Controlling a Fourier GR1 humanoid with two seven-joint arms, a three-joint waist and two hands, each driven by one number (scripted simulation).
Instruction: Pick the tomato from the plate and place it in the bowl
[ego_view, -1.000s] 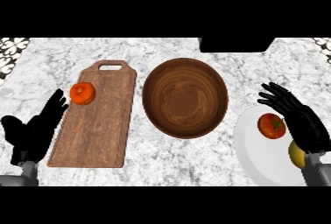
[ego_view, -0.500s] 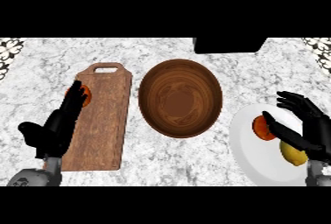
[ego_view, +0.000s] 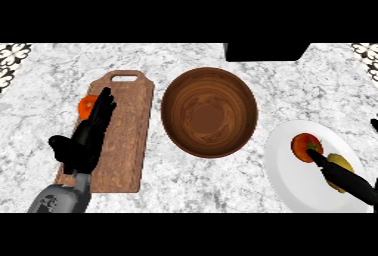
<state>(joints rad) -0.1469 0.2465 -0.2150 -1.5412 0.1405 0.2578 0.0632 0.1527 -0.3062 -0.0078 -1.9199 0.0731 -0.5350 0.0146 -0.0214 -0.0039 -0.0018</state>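
Tomato (ego_view: 305, 146) not yet lifted from plate (ego_view: 295, 185); touched by straight finger of right hand (ego_view: 341, 177). Bowl (ego_view: 210, 112) unfilled. Left hand (ego_view: 87, 137) relaxed, holding nothing.

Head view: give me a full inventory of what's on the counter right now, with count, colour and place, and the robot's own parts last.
Tomato: one, red with a green top, on the white plate at the right.
Plate: one, white, right of the bowl.
Lemon: one, yellow, on the plate beside the tomato, partly hidden by the right hand.
Bowl: one, brown wood, centre.
Cutting board: one, brown wood with a handle, left of the bowl.
Orange-red item: one, at the board's left edge, partly hidden by the left hand.
Dark object: one, black, top edge.
Left hand: black, fingers straight, over the board.
Right hand: black, a finger reaching to the tomato.
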